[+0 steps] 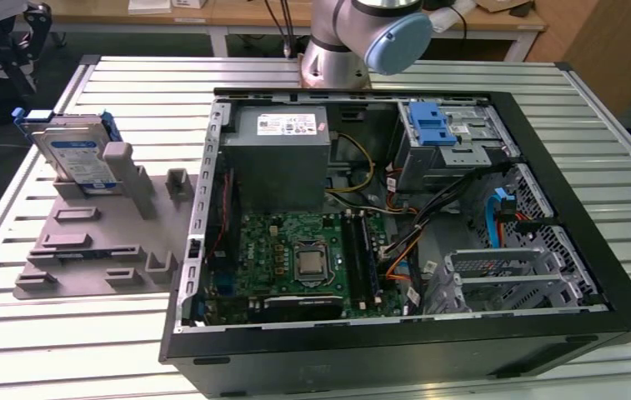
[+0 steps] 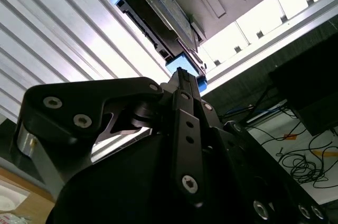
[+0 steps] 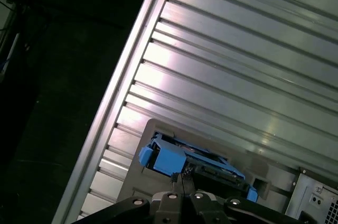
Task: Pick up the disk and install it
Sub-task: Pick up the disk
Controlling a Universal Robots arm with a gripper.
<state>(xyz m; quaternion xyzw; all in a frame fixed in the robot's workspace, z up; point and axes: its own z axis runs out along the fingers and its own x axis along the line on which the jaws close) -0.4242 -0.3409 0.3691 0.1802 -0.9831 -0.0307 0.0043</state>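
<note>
- I see the disk (image 1: 74, 154) standing on edge in the grey fixture (image 1: 92, 250) on the slatted table (image 1: 59, 350), at the exterior view's left of the open computer case (image 1: 615, 275).
- In both wrist views the gripper (image 3: 182, 177) (image 2: 182, 74) sits near the blue bracket (image 3: 163, 158), jaws closed together, gripping nothing.

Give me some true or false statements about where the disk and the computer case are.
1. The computer case lies open, its motherboard showing. True.
2. The disk is inside the case. False: it stands on edge in the grey holder, outside it.
3. The holder is at the exterior view's right of the case. False: its left.
4. In the first wrist view, the gripper is close to the disk's blue bracket. True.
</note>
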